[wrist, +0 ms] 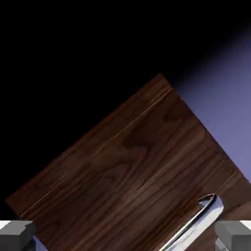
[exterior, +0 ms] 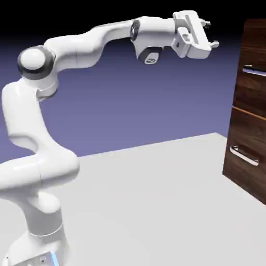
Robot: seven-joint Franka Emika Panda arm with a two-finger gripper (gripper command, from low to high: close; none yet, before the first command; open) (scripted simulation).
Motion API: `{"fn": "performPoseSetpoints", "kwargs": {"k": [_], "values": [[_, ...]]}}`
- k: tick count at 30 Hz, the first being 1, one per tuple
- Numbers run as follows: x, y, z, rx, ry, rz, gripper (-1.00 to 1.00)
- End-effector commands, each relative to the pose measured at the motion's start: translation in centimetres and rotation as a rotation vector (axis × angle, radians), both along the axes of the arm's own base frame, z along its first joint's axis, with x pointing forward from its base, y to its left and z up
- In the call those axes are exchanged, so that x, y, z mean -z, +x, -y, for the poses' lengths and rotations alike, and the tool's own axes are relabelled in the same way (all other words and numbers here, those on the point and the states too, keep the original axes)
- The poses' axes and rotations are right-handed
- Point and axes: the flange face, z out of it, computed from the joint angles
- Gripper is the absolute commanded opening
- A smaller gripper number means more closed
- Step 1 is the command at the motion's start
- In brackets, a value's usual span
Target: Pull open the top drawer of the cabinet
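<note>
Hand [exterior: 210,34] is open, fingers spread, nothing between them. It's up high at the end of the arm [exterior: 78,49], pointing toward the exterior view's right, at the cabinet [exterior: 249,130]. Clear gap between fingertips and wood, no contact.

Top drawer [exterior: 251,88] is at the exterior view's right edge, partly cut off by the frame. It looks shut, front flush with the cabinet. Its silver bar handle [exterior: 254,70] is beyond the fingertips and lower than them. Lower drawer [exterior: 247,145] sits right below, with its own silver handle [exterior: 244,156], well under hand level. Thin light seam between the two fronts.

Hand view: dark wood front shows tilted, corner up. Top drawer's handle runs diagonally at the bottom, between the two grey fingertips in the picture but nearer the right one, lower end cropped. Handle is angled, so not square to the finger line.

Pale counter [exterior: 150,202] under everything, arm base [exterior: 39,249] at the exterior view's lower left.
</note>
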Motion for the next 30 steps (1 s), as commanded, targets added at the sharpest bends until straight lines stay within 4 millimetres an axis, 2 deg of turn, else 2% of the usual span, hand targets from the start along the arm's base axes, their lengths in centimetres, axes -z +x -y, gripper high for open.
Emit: {"fn": "performPoseSetpoints", "kwargs": {"k": [1,11,22,30], "values": [[0.5,0.8,-0.1,-0.006,0.027,0.005,0.00],[6.5,8.8,0.2,-0.060,0.347,0.039,0.00],[13.4,16.0,3.9,-0.096,0.798,0.086,0.00],[12.6,18.4,4.4,-0.096,0.797,0.101,0.00]]}}
